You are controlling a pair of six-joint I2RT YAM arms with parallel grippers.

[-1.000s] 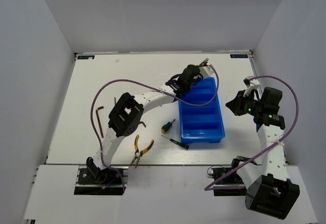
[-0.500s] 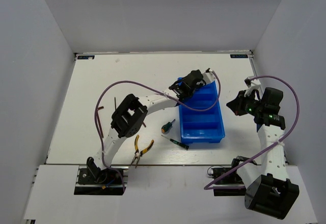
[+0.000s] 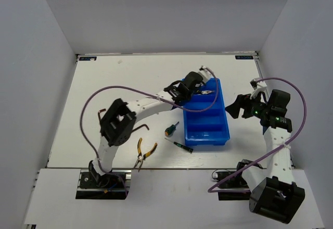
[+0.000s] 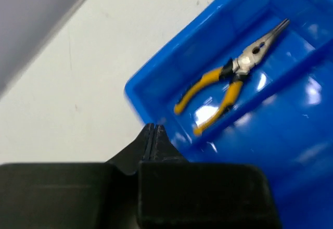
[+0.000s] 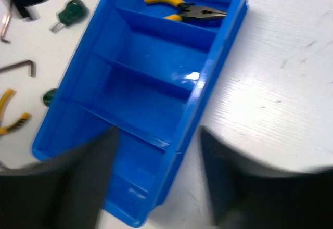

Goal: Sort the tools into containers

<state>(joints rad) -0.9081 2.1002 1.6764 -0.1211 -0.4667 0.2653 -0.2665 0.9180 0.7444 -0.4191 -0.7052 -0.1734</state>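
The blue tray (image 3: 225,115) (image 5: 205,78) has four compartments. One yellow-handled pliers (image 3: 207,92) (image 4: 229,86) (image 5: 179,8) lies in the far compartment. My left gripper (image 3: 193,83) (image 4: 154,128) is shut and empty above the tray's far-left corner. My right gripper (image 3: 235,107) (image 5: 157,132) is open, its fingers beside the middle of the tray's right wall, holding nothing. On the table left of the tray lie a second pliers (image 3: 143,153), a stubby green screwdriver (image 3: 170,130) (image 5: 70,11), a thin screwdriver (image 3: 179,144) and hex keys (image 3: 101,113) (image 3: 143,127).
White walls enclose the table on three sides. The left arm's purple cable (image 3: 112,89) arcs over the left half of the table. The right arm's cable (image 3: 299,101) loops at the right edge.
The left gripper let the pliers go into the far compartment, drew back left and shut. The right gripper has opened beside the tray.
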